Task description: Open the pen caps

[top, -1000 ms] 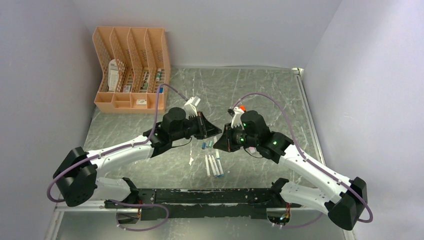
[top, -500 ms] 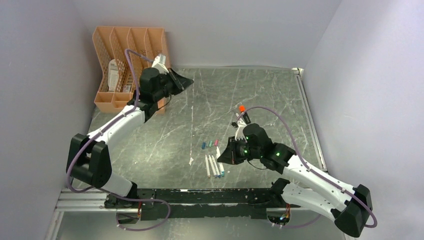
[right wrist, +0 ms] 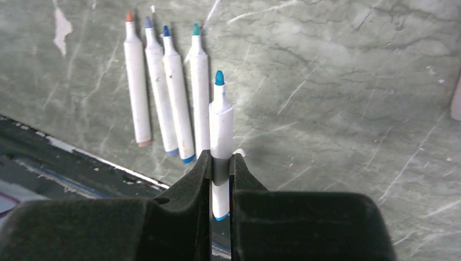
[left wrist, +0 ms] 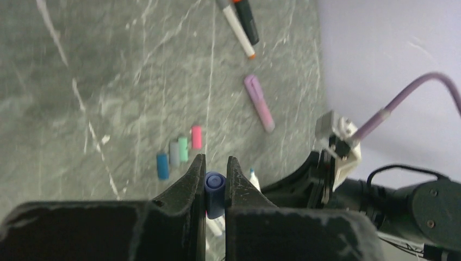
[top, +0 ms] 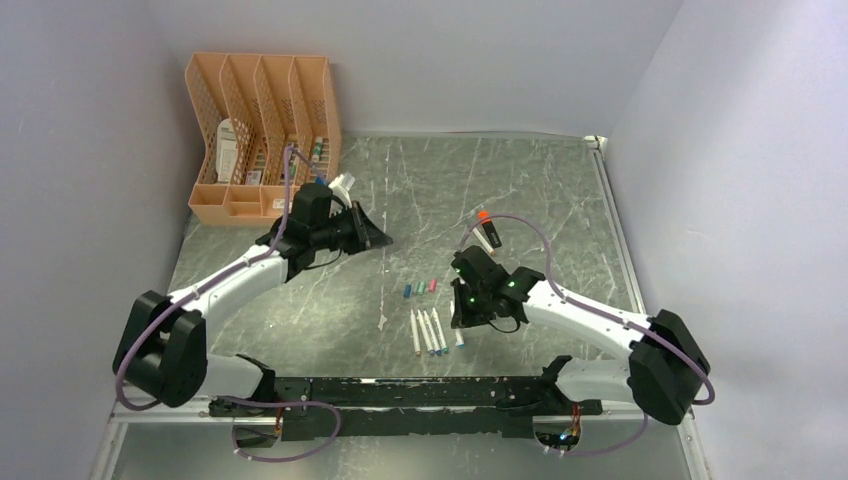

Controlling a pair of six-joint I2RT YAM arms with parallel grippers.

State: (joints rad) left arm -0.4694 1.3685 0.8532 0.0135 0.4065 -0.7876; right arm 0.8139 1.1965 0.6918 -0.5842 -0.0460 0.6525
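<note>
Risk: your right pincer (right wrist: 220, 157), clamped on a white teal-tipped pen barrel (right wrist: 221, 119), may scatter the row of white pens (right wrist: 160, 92); dark-blue plastic cap (left wrist: 215, 189) clamped in left pincer (left wrist: 215, 163) may roll.

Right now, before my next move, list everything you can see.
Loose caps: four, blue, grey, teal, pink, in a row mid-table.
Dark blue cap: one, in the left claw.
Uncapped pens: four, white, side by side near the front edge.
Held pen: one, white with blue-green tip, in the right claw.
Highlighter: one, pale purple-pink, right of the caps.
Markers: two, one black, one white with orange end, farther back.
File organiser: one, orange, far left corner.
Table: one, grey marble.
Left claw: shut on the cap.
Right claw: shut on the pen.
</note>
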